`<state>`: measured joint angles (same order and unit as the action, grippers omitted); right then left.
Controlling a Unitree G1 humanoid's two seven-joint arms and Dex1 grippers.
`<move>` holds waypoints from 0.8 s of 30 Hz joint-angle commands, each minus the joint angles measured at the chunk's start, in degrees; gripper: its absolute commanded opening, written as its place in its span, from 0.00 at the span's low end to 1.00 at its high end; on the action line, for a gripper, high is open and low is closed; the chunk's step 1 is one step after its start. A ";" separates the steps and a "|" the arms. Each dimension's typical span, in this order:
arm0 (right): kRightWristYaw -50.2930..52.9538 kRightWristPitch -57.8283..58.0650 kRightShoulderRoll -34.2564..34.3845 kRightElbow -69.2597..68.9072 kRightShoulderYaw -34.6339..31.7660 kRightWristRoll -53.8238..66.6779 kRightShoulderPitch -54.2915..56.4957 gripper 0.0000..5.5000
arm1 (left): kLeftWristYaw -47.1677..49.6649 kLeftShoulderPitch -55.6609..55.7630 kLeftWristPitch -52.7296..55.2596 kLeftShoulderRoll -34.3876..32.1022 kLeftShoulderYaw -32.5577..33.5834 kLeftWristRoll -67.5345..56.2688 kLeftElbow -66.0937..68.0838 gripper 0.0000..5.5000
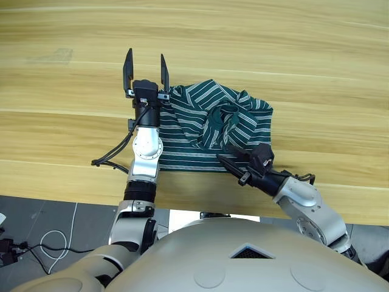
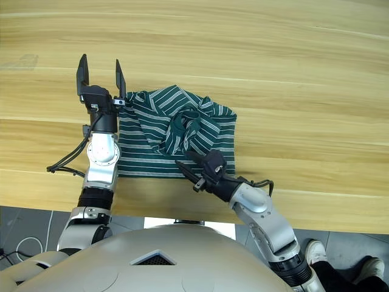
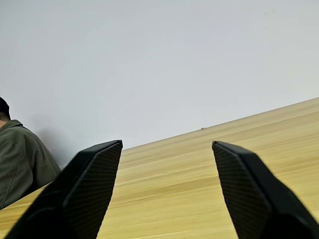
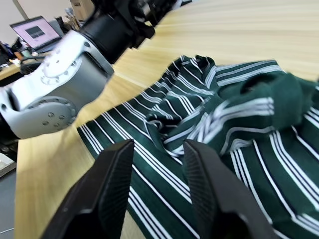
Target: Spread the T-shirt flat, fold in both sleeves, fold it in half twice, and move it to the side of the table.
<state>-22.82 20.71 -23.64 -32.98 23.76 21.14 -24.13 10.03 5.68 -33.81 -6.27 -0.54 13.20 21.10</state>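
Note:
A green T-shirt [image 1: 216,125] with white stripes lies bunched in a rough rectangle on the wooden table [image 1: 273,48], its collar heaped in the middle. My left gripper [image 1: 146,68] stands open just past the shirt's far left corner, pointing away over bare wood, with nothing between its fingers [image 3: 92,189]. My right gripper [image 1: 222,154] is open low over the shirt's near edge, right of centre, fingers aimed across the fabric toward the left arm. From the right wrist, its fingers [image 4: 112,189] hover above striped cloth [image 4: 239,129] without gripping it.
The table's near edge [image 1: 200,204] runs just in front of the shirt. A black cable [image 1: 108,159] loops off my left arm above the wood. Broad bare wood stretches beyond and to both sides of the shirt. A laptop [image 4: 35,31] sits far off.

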 commanded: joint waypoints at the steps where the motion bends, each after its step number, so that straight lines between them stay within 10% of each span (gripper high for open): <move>1: -1.30 -0.76 -0.79 -1.60 -0.13 -1.19 -0.27 0.33 | -0.27 0.08 0.59 -0.20 0.09 -0.29 -0.46 0.61; 24: 2.03 -8.33 6.43 8.30 -0.32 -11.75 3.02 0.33 | -0.48 0.58 0.09 -0.40 0.40 -0.66 0.60 0.61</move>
<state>-21.30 13.30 -18.12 -26.22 23.32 10.37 -22.02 9.66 5.67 -33.84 -6.45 -0.33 12.88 21.10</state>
